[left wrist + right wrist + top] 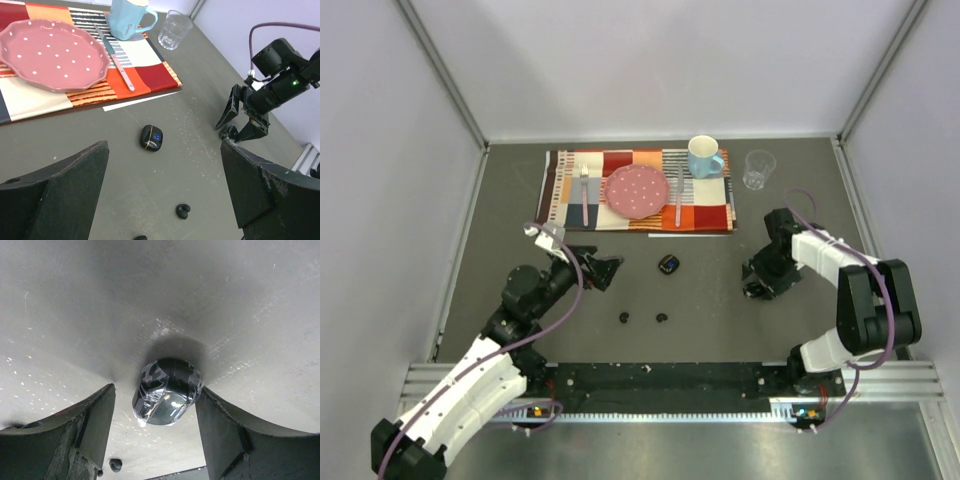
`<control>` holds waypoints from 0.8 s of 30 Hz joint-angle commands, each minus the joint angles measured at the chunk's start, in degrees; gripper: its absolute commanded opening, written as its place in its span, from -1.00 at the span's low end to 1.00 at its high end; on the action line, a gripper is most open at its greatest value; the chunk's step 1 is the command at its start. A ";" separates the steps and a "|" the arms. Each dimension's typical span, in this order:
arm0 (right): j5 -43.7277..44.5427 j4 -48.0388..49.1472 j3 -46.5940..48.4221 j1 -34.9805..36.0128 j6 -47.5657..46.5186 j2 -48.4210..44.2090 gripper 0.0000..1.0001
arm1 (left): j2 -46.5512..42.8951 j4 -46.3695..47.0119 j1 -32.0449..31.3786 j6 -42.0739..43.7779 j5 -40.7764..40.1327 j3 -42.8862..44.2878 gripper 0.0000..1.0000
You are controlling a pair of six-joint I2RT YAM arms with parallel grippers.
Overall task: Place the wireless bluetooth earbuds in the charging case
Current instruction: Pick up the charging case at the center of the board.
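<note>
The wireless bluetooth earbuds (624, 318) that show are two small black buds lying loose on the table (720, 330), side by side but apart, between the two arms and nearer their bases; the charging case (669, 265) sits a little beyond them toward the placemat (710, 215), touching neither, and it looks shut with a blue light on its face, so I judge it must be opened before any bud can go in; the right gripper (758, 285) is low over the table well to the right, its fingers spread on either side of a glossy black piece (167, 390) that rests on the surface; a gap shows on one side, so nothing is clamped, and I cannot tell whether that piece is a bud or a second small case; the straddling pose suits either a pinch or a release; the left gripper (605, 270) hangs wide and empty, aimed across the case, probably placed to steady it; plate (638, 190), mug (704, 156) and glass (758, 168) stand clear at the back.
</note>
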 commanded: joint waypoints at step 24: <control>6.69 4.97 -2.80 -5.46 -8.70 -1.99 -0.64 | -6.01 0.88 0.27 -6.06 -4.67 -1.61 0.97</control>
